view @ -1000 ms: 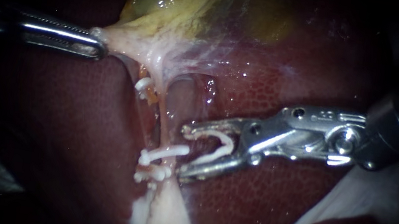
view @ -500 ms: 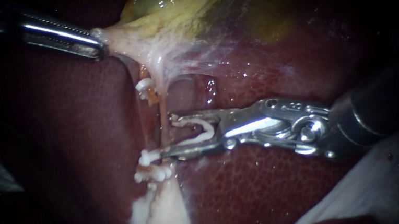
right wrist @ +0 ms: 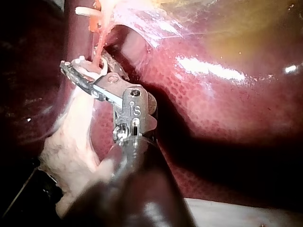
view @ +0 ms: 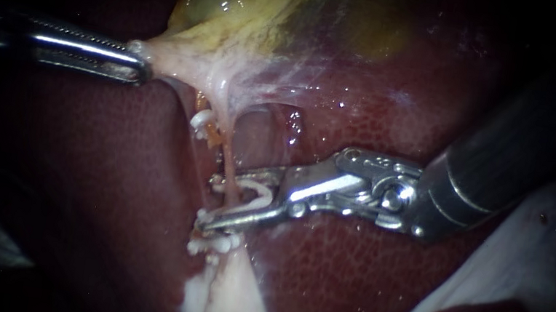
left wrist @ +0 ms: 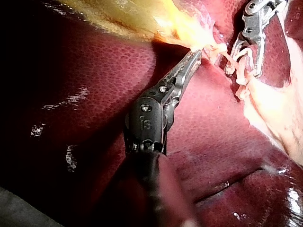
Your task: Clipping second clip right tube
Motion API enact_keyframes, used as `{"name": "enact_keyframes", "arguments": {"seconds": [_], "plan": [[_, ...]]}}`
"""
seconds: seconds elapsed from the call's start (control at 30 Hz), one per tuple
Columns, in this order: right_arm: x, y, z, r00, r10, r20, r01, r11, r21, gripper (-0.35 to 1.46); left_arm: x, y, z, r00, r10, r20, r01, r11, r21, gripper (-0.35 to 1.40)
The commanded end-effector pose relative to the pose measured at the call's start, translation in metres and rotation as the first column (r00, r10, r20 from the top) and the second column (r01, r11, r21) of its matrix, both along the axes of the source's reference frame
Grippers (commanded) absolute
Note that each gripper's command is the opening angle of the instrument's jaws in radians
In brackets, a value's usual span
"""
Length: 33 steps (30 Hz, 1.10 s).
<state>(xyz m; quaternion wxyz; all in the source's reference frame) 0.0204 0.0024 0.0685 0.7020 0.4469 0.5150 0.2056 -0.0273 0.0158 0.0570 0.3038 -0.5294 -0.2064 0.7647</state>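
the right instrument (view: 210,202) is shown with its jaws set narrowly apart. a loaded clip (view: 259,191) is carried between them, not yet latched. the right tube (view: 227,165) is seen inside the clip's legs, strung taut from the gallbladder (view: 242,3) on the far side to pale tissue on the near side. the gallbladder's neck is clamped in the jaws of the left instrument (view: 137,66) and drawn left over the liver (view: 348,277). seated clips (view: 221,243) lie just near of the right jaws, apparently touching the near jaw.

hazards, as judged: the new clip may be closed onto a seated clip if it is placed no farther along. the latch may fail if the tube is not fully spanned. the taut tube may be torn if the left pull is increased.
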Motion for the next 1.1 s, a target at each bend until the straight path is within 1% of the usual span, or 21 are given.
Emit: {"name": "enact_keyframes", "arguments": {"seconds": [0.03, 0.13, 0.17, 0.33, 0.4, 0.6, 0.77, 1.03, 1.1], "plan": [[0.0000, 0.0000, -0.0002, 0.9997, -0.009, -0.021, 0.009, 1.000, 0.012, 0.49, 0.0000, 0.0000, 0.0000, 1.0000, 0.000, 0.000, 0.000, 1.000, 0.000, -0.35], [0.0003, -0.0002, -0.0004, 0.9974, -0.019, -0.070, 0.022, 0.999, 0.050, 0.47, 0.0000, 0.0000, 0.0000, 1.0000, 0.000, 0.000, 0.000, 1.000, 0.000, -0.35], [0.0004, -0.0002, -0.0004, 0.9966, -0.022, -0.079, 0.026, 0.998, 0.058, 0.47, 0.0000, 0.0000, 0.0000, 1.0000, 0.000, 0.000, 0.000, 1.000, 0.000, -0.35], [0.0014, -0.0001, -0.0006, 0.9939, 0.018, -0.109, -0.009, 0.997, 0.080, 0.47, -0.0001, 0.0000, 0.0000, 1.0000, -0.001, 0.000, 0.001, 1.000, 0.000, -0.35], [0.0018, 0.0000, -0.0005, 0.9927, 0.028, -0.118, -0.017, 0.996, 0.090, 0.47, -0.0001, 0.0000, 0.0000, 1.0000, -0.001, -0.001, 0.001, 1.000, 0.000, -0.35], [0.0027, 0.0003, -0.0005, 0.9914, 0.055, -0.119, -0.044, 0.995, 0.093, 0.48, -0.0003, 0.0000, 0.0001, 1.0000, -0.002, -0.001, 0.002, 1.000, 0.000, -0.35], [0.0031, 0.0006, -0.0006, 0.9873, 0.076, -0.140, -0.062, 0.993, 0.106, 0.49, -0.0004, 0.0000, 0.0001, 1.0000, -0.002, -0.002, 0.002, 1.000, -0.001, -0.35], [0.0032, 0.0005, -0.0016, 0.9835, 0.096, -0.154, -0.072, 0.985, 0.155, 0.48, -0.0004, 0.0000, 0.0001, 1.0000, 0.000, 0.000, 0.000, 1.000, 0.000, -0.35], [0.0030, 0.0005, -0.0020, 0.9836, 0.099, -0.151, -0.073, 0.983, 0.168, 0.46, -0.0004, -0.0001, 0.0001, 1.0000, 0.000, 0.000, 0.000, 1.000, 0.000, -0.35]]}}
